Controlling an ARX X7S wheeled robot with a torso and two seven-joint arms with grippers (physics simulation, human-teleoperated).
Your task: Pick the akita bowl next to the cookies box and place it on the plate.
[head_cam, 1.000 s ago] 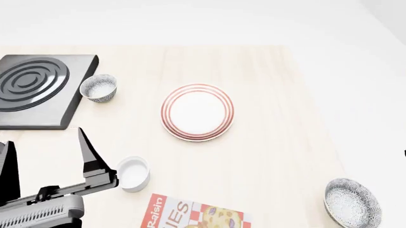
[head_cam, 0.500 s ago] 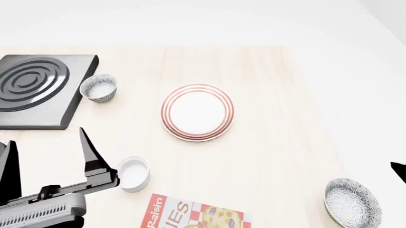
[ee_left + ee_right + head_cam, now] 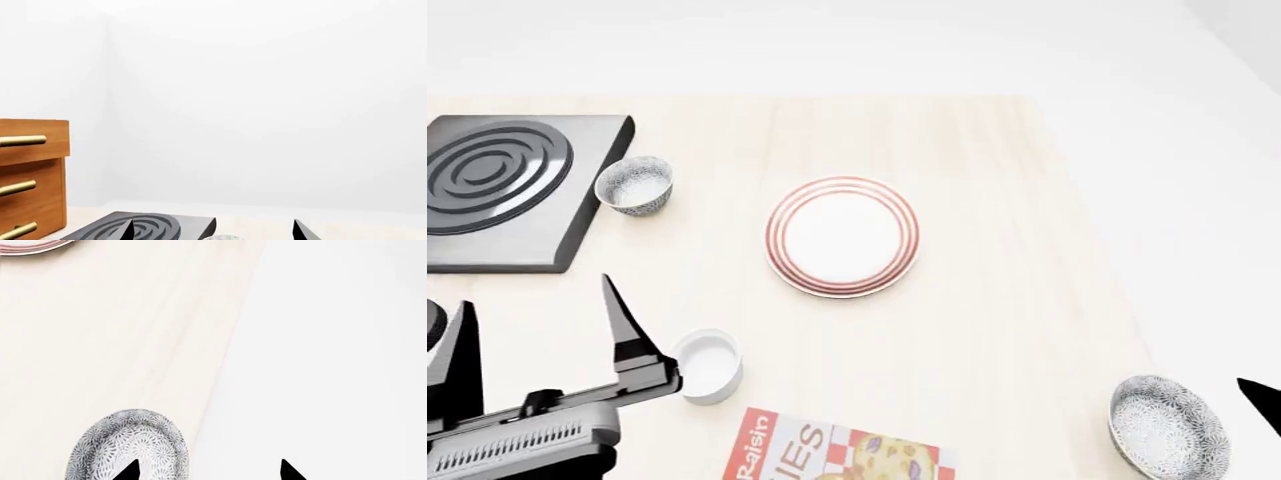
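The akita bowl [image 3: 1169, 429], white with a fine dark speckle, sits near the table's front right corner, to the right of the cookies box [image 3: 834, 452]. In the right wrist view the same bowl [image 3: 127, 442] lies just ahead of my open right gripper [image 3: 208, 471], with one fingertip [image 3: 129, 470] over its rim and the other over bare floor beyond the table edge. The head view shows only one right fingertip [image 3: 1260, 394], beside the bowl. The red-ringed plate [image 3: 842, 236] lies mid-table, and its rim [image 3: 27, 246] shows in the right wrist view. My left gripper [image 3: 545, 335] is open and holds nothing.
A second speckled bowl [image 3: 635, 184] stands beside a black stove plate [image 3: 501, 185] at the back left. A plain white cup [image 3: 707, 365] sits close to my left gripper's finger. The left wrist view shows the stove plate [image 3: 143, 226] and a wooden drawer unit [image 3: 30, 175].
The right gripper's fingertip has come into the head view at the right edge and moved down towards the speckled bowl. The left gripper has shifted slightly.
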